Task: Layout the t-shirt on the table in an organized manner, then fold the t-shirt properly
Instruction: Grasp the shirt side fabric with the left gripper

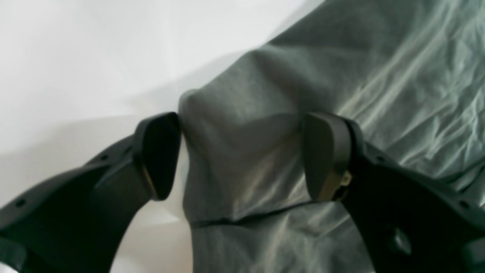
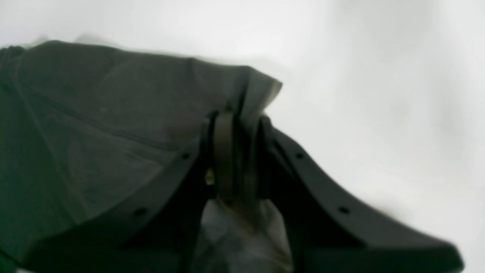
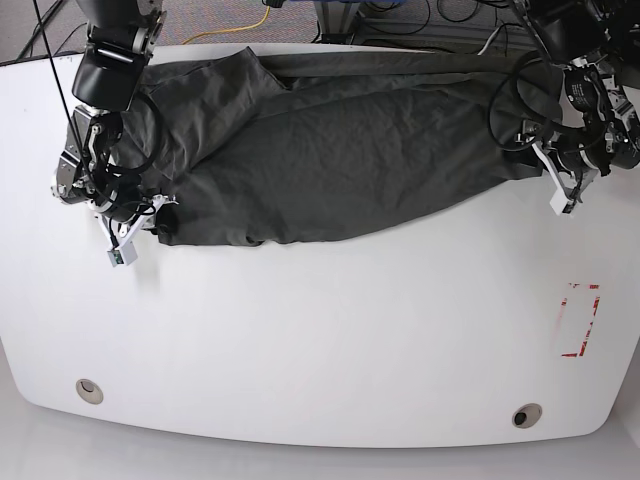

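The dark grey-green t-shirt (image 3: 330,140) lies stretched sideways across the far half of the white table (image 3: 350,330), wrinkled, with one corner folded over at the far left. My right gripper (image 2: 237,151) is shut on a bunched edge of the shirt (image 2: 113,125); in the base view this gripper (image 3: 155,215) is at the shirt's left near corner. My left gripper (image 1: 242,155) stands wide open, its fingers (image 1: 161,155) straddling a raised fold at the edge of the shirt (image 1: 379,76) without clamping it. In the base view it (image 3: 545,165) is at the shirt's right end.
A red tape rectangle (image 3: 580,320) marks the table near its right edge. Two round grommet holes (image 3: 90,389) (image 3: 526,414) sit near the front edge. Cables and floor lie beyond the far edge. Bare white tabletop stretches in front of the shirt.
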`<action>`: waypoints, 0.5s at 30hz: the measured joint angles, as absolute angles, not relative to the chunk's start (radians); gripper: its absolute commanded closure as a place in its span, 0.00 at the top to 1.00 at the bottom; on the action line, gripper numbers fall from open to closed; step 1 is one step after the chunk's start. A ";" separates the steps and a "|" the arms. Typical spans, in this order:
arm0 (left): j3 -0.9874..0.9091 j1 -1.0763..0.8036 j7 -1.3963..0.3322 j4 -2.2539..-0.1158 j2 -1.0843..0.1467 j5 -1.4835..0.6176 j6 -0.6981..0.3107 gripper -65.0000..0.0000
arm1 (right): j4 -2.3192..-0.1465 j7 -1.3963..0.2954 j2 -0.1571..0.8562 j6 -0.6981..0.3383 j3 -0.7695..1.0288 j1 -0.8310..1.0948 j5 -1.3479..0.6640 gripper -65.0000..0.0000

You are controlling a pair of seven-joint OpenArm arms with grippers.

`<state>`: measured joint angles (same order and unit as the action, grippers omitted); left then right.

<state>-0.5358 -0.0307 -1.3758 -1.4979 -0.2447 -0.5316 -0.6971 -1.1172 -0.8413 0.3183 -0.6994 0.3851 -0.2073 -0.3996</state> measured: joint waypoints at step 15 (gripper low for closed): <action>-0.463 -0.030 -1.371 -1.507 -0.223 -0.536 -0.697 0.30 | -1.117 -0.841 0.319 -0.700 0.385 -0.207 -0.400 0.13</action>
